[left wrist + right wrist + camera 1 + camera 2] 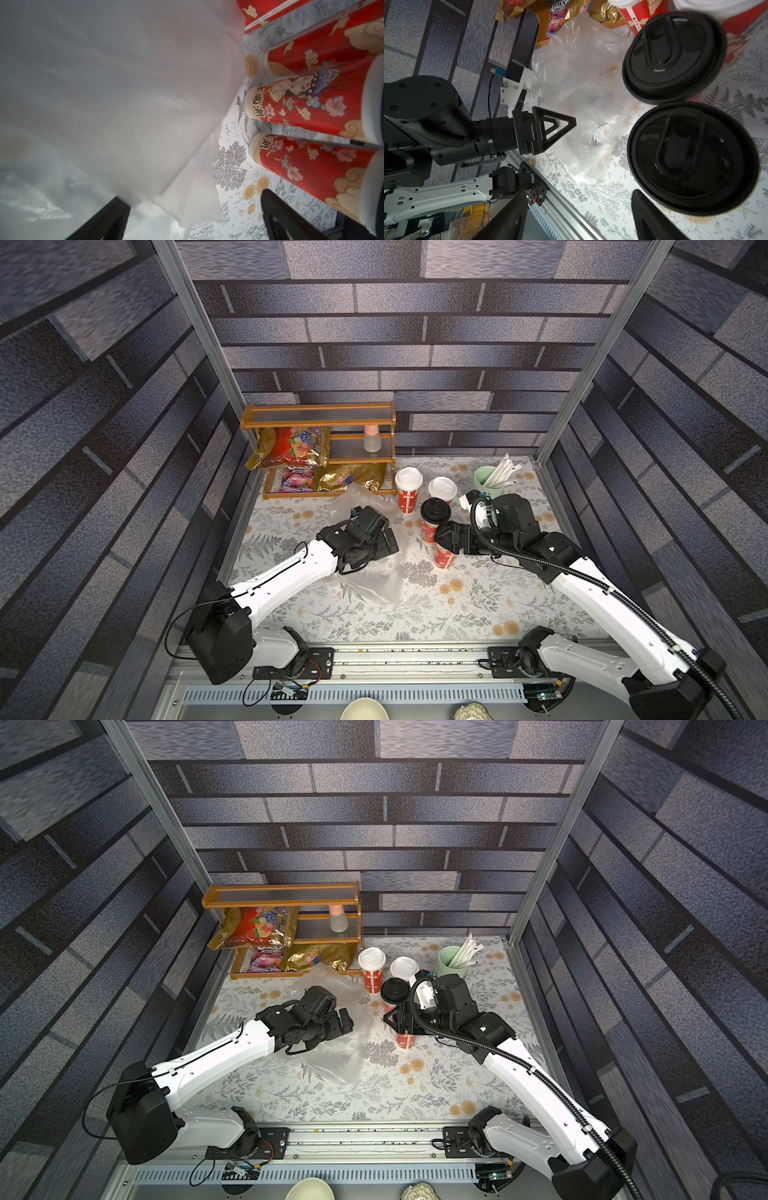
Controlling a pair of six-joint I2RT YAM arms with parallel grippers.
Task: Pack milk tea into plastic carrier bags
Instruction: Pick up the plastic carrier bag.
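The left end effector (390,540) hovered released, its black jaws spread wide and clamping nothing. In the left wrist view a fold of thin clear crinkly plastic carrier bag (124,93) hung before it and lay over one finger (104,220). The rest of that plastic lay crumpled on the desk (457,614), a surface covered in grey floral print, directly under this end effector.

The right end effector (579,218) was likewise released, jaws well apart with nothing between them. It hung low over the nearer tall red paper cup with a black lid (691,158). A second black-lidded red cup (435,512) stood upright just behind the first. Two tall red paper cups with white lids (408,481) stood farther back, side by side. All four cups sat outside the bag, just beside its edge.

Near the back right stood a pale green cup of white straws (486,481). At the back left stood an orange-brown wooden rack (320,423) holding colourful foil snack packets (291,445).
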